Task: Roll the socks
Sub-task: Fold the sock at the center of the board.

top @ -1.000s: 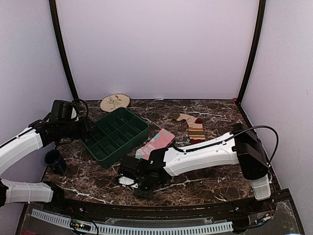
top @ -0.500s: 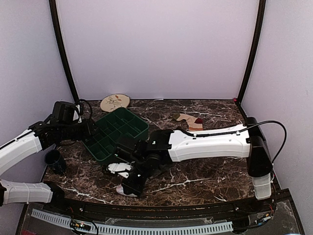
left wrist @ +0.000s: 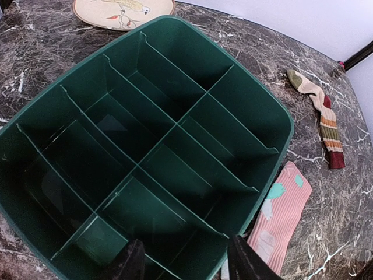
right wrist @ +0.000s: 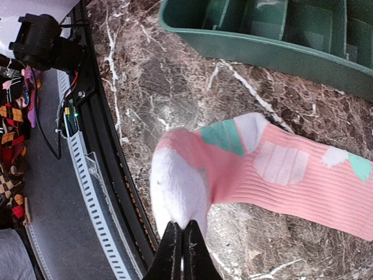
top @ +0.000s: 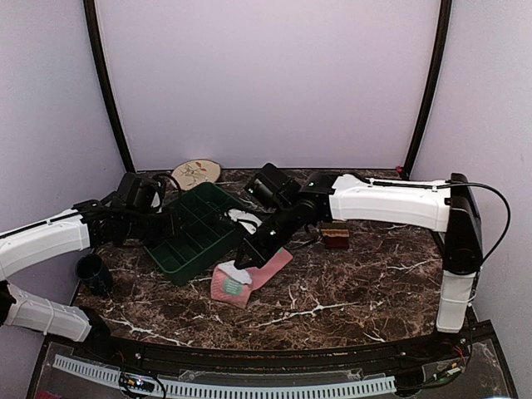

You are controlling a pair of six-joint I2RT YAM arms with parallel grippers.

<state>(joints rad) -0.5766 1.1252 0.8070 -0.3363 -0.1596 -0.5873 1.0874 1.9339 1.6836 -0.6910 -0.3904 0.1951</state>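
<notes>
The pink sock (top: 253, 277) (right wrist: 280, 169) with mint spots lies on the marble in front of the green tray's right corner. My right gripper (top: 242, 263) (right wrist: 182, 248) is shut on its white toe end, which is lifted and bunched above the table. Behind my right forearm, only the dark red end of the striped sock (top: 336, 238) shows from above. The left wrist view shows the striped sock (left wrist: 324, 125) lying full length, with the pink sock (left wrist: 282, 216) beside the tray. My left gripper (top: 166, 223) (left wrist: 186, 265) hovers open over the tray's near corner, holding nothing.
The green divided tray (top: 218, 243) (left wrist: 274, 114) (right wrist: 245, 52) sits left of centre. A round patterned plate (top: 195, 173) (left wrist: 116, 9) lies behind it. A dark cup (top: 91, 271) stands at the left edge. The table's front edge and cable rail (right wrist: 87, 175) run close to the held toe.
My right arm has swung from the front edge up over the middle of the table, staying shut. The pink sock now lies nearer the front. My left gripper has moved right, over the tray.
</notes>
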